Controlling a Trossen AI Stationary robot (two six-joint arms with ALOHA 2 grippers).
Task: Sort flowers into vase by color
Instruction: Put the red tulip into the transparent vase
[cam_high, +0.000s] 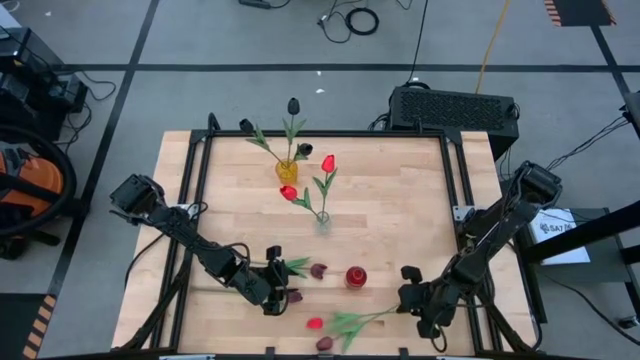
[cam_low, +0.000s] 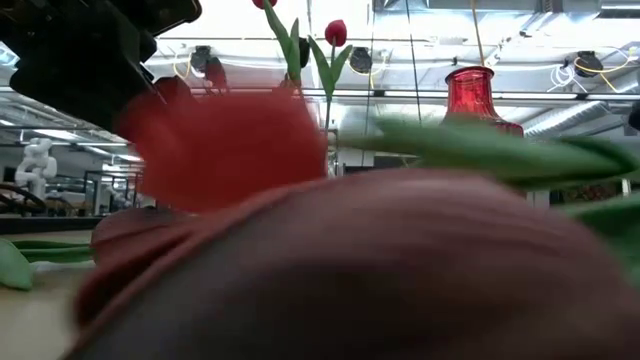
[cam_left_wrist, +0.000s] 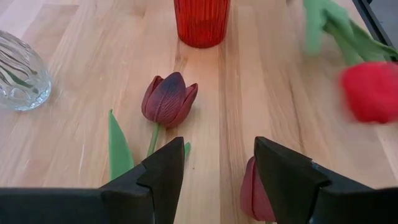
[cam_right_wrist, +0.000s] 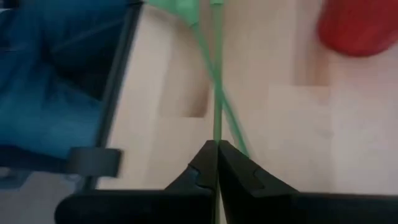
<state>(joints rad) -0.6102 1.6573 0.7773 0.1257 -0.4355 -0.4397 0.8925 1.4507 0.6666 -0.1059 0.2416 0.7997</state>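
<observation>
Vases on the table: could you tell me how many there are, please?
3: a yellow vase at the far edge, a clear vase mid-table, and a red vase nearer the front.

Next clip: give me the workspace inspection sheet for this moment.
Surface: wooden table, dark frame.
Job's things: yellow vase holds dark tulips; clear vase holds red tulips; red vase empty; maroon tulips lying loose; red tulip held in the right gripper.
Clutter: nothing seen.
Grippers: left gripper open by a maroon tulip; right gripper shut on a green stem.
Cables: cables on the floor.
Surroundings: black box behind the table.
</observation>
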